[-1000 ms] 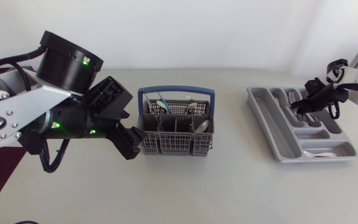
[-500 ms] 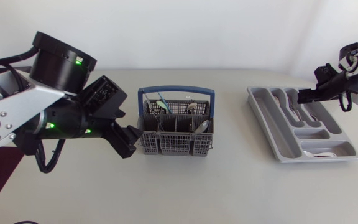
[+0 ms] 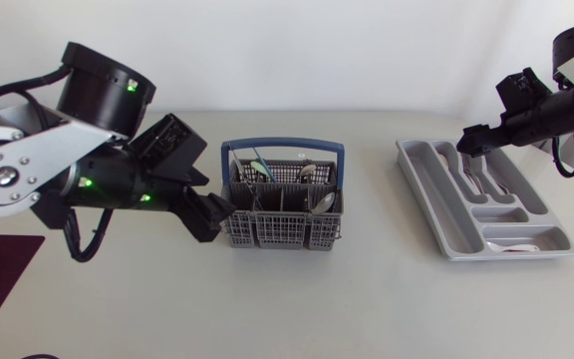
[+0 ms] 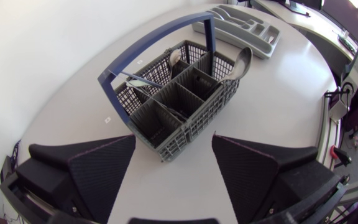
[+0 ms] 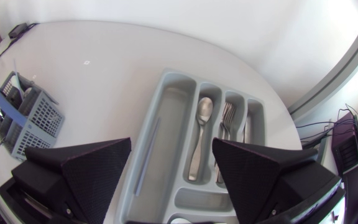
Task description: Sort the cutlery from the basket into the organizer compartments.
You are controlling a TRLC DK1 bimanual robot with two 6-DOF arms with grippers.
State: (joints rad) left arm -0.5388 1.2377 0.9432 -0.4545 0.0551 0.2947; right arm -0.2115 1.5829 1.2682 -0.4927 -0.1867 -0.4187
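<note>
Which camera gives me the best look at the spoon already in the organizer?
Right wrist view: the spoon lies whole in its compartment. Head view shows it small; left wrist view, only the distant organizer.

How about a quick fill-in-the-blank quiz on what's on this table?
The basket has a handle coloured ____. The left gripper, right by the basket, is ____ and holds nothing. In the grey tray, the spoon lies next to a ____.
Missing words: blue; open; fork.
</note>
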